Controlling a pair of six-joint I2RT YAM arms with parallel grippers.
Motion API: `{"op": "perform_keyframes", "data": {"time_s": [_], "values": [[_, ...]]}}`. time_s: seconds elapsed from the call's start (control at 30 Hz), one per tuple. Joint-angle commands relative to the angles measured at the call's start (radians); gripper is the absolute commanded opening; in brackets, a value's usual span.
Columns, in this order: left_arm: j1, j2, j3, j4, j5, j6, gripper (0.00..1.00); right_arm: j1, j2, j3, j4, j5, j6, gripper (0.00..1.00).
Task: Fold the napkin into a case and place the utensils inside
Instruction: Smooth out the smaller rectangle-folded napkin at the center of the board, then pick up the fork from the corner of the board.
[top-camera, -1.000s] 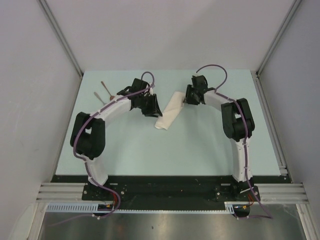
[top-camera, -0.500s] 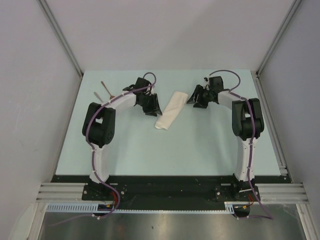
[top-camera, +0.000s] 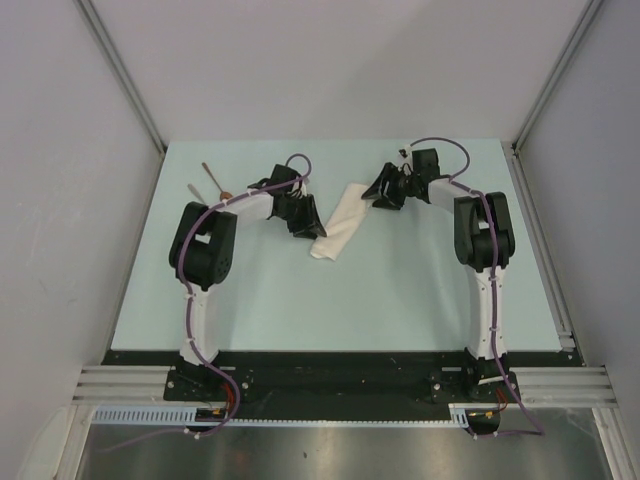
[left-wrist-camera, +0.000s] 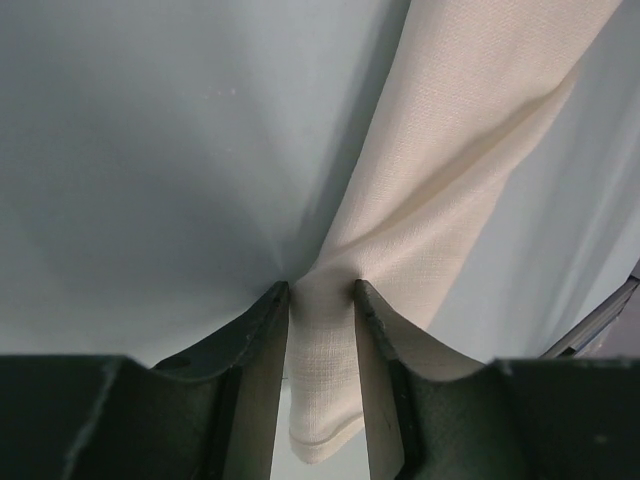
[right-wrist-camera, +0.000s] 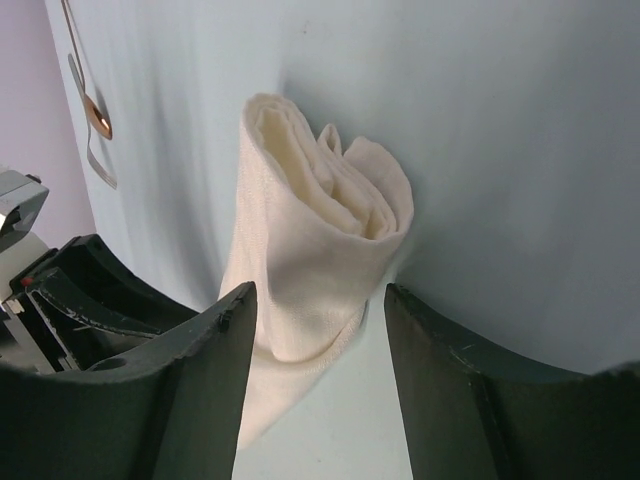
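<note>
- Handling of the cream-white, narrow, long cloth case (top-camera: 335, 231): soft, light and limp by the look of it, likely to sag shut or unroll if dragged; best taken by the top layer at the open far end.
- Lies diagonally on the pale blue-green flat worktop (top-camera: 400, 290), between both arms.
- Pinches the case's near end with the black two-fingered left claw (left-wrist-camera: 320, 290), cloth filling the gap.
- Holds the black right claw (right-wrist-camera: 318, 292) spread wide before the layered mouth, touching nothing.
- Shows only folded cloth inside that mouth; small silver metal fork (top-camera: 196, 196) and slim copper-bowled spoon (top-camera: 215, 179) well apart at far left.
</note>
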Motion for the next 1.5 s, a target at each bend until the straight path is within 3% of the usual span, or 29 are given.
{"op": "perform_keyframes", "data": {"time_s": [0.0, 0.13, 0.3, 0.33, 0.4, 0.47, 0.5, 0.6, 0.83, 1.0, 1.2, 1.33, 1.47], "values": [[0.003, -0.032, -0.021, 0.006, -0.018, 0.0, 0.38, 0.001, -0.005, 0.014, -0.042, 0.052, -0.014, 0.59], [0.006, -0.034, 0.013, -0.014, -0.04, 0.026, 0.39, 0.0, -0.037, -0.003, -0.044, 0.08, -0.034, 0.6], [0.012, -0.031, 0.044, -0.037, -0.01, 0.012, 0.4, 0.009, 0.032, 0.059, -0.11, 0.058, -0.083, 0.56], [0.022, -0.04, 0.041, -0.037, -0.013, 0.011, 0.4, 0.012, 0.033, 0.046, -0.114, 0.069, -0.087, 0.55], [0.058, -0.098, 0.01, -0.016, -0.021, -0.012, 0.42, 0.011, 0.032, 0.028, -0.11, 0.095, -0.096, 0.43], [0.097, -0.153, -0.03, 0.059, -0.003, -0.052, 0.46, 0.011, 0.035, 0.013, -0.094, 0.099, -0.103, 0.38], [0.139, -0.21, -0.077, 0.096, 0.005, -0.095, 0.57, 0.009, 0.036, 0.011, -0.091, 0.099, -0.106, 0.38], [0.219, -0.294, -0.114, 0.13, -0.072, -0.126, 0.62, 0.008, 0.027, 0.013, -0.052, 0.072, -0.092, 0.4], [0.42, -0.379, -0.169, 0.138, -0.277, -0.187, 0.62, 0.002, -0.117, 0.005, -0.103, 0.119, -0.078, 0.68], [0.531, -0.266, -0.016, 0.038, -0.329, -0.17, 0.61, -0.005, -0.286, -0.16, -0.085, 0.213, -0.075, 0.75], [0.542, 0.014, 0.358, -0.333, -0.517, -0.248, 0.6, 0.0, -0.436, -0.305, -0.042, 0.208, -0.081, 0.76], [0.539, 0.095, 0.43, -0.412, -0.54, -0.319, 0.59, 0.006, -0.479, -0.34, -0.059, 0.204, -0.116, 0.75], [0.528, 0.103, 0.378, -0.379, -0.543, -0.362, 0.59, 0.0, -0.514, -0.366, -0.062, 0.216, -0.136, 0.75]]}}
